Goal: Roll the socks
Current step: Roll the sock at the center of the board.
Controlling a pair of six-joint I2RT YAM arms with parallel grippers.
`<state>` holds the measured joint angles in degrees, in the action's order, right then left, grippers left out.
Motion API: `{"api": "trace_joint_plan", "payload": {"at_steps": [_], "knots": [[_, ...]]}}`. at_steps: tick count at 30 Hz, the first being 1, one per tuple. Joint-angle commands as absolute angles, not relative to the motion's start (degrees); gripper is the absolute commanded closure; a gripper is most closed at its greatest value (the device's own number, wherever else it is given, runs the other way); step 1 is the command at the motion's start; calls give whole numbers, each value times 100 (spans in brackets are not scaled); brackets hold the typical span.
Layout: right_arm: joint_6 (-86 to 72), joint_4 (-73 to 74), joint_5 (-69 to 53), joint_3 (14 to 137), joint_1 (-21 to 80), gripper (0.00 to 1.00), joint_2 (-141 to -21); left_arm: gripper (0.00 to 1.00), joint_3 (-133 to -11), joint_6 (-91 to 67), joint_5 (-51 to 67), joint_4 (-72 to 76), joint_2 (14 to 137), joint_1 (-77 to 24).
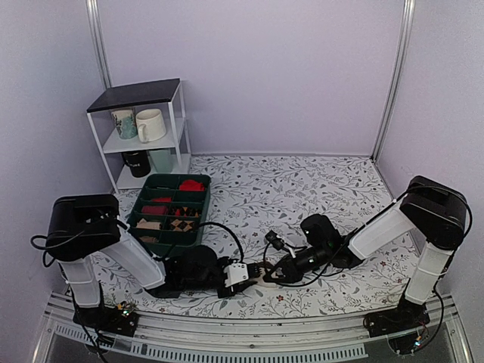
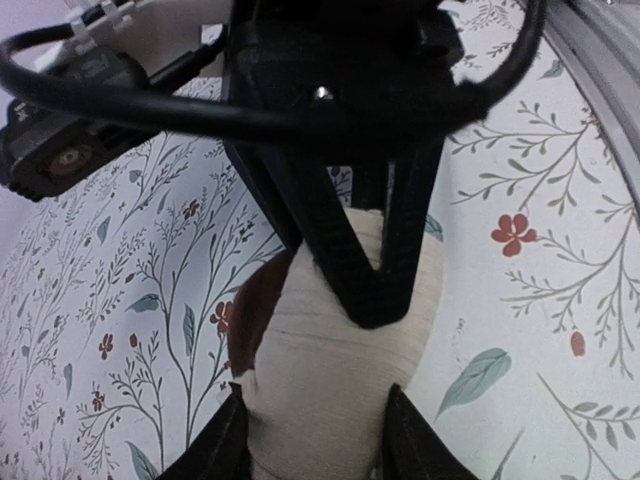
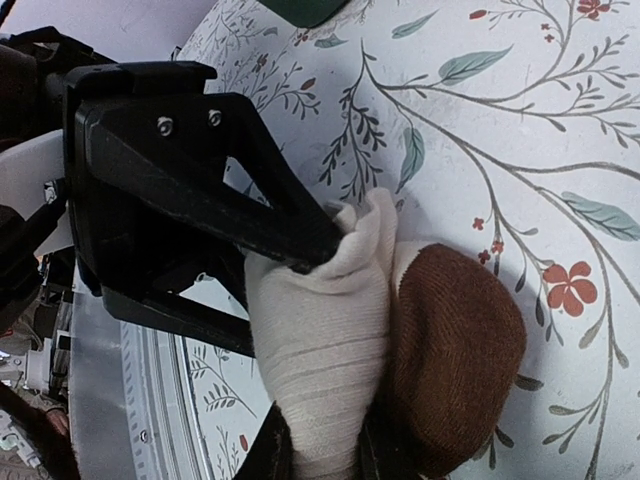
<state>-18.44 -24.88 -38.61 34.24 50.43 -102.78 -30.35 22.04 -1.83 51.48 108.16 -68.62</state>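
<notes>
The socks (image 1: 266, 275) are a tight cream bundle with a dark brown end, lying on the floral cloth at the front middle. My left gripper (image 1: 254, 273) and right gripper (image 1: 277, 274) meet on it from either side. In the left wrist view the cream sock (image 2: 330, 370) sits between my left gripper's fingers, and the right gripper's black fingers (image 2: 372, 275) press on it from above. In the right wrist view my right gripper (image 3: 322, 455) is shut on the cream roll (image 3: 320, 330). The brown end (image 3: 455, 360) bulges to the right, and the left gripper (image 3: 200, 190) is closing on the roll's top.
A green compartment tray (image 1: 138, 200) at the back left holds red rolled socks (image 1: 192, 184) and checked rolled socks (image 1: 181, 224). A white shelf (image 1: 144, 136) with mugs stands behind it. The metal front rail (image 1: 249, 342) runs close below the grippers.
</notes>
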Motion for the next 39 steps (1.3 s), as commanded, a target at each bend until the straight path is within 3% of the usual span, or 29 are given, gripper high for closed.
{"api": "trace_joint_plan", "payload": {"at_steps": [1, 4, 7, 11, 17, 21, 24, 28, 36, 39], "knots": [[-1889, -1002, -3612, 3106, 5118, 91, -10745, 58, -3212, 2091, -2, 4531, 11020, -6821], [-1881, -1008, -3629, 3106, 5108, 91, -10748, 52, -3332, 2033, -129, 4305, 11147, -6820], [-1881, -1019, -3664, 3110, 5111, 91, -10758, 54, -3447, 1966, -201, 4081, 11208, -6820], [-1872, -1015, -3669, 3110, 5098, 91, -10737, 67, -3449, 1932, -135, 3989, 11207, -6820], [-1872, -1009, -3671, 3097, 5085, 91, -10703, 100, -3463, 1867, -32, 3843, 11211, -6812], [-1859, -1077, -3599, 3100, 5080, 87, -10578, 100, -3520, 1748, 175, 3530, 11139, -6787], [-1842, -1215, -3304, 3098, 5081, 73, -10350, 100, -3621, 1471, 394, 3042, 11035, -6747], [-1629, -1527, -2777, 3090, 5072, 63, -9904, 100, -3702, 1011, 746, 2468, 10960, -6724], [-854, -2252, -1777, 2529, 5071, 52, -8095, 100, -3861, 420, 1220, 1457, 11208, -6695], [-401, -2541, -1753, 2200, 5076, 41, -7437, 100, -3850, 261, 1324, 1384, 11403, -6681]]}}
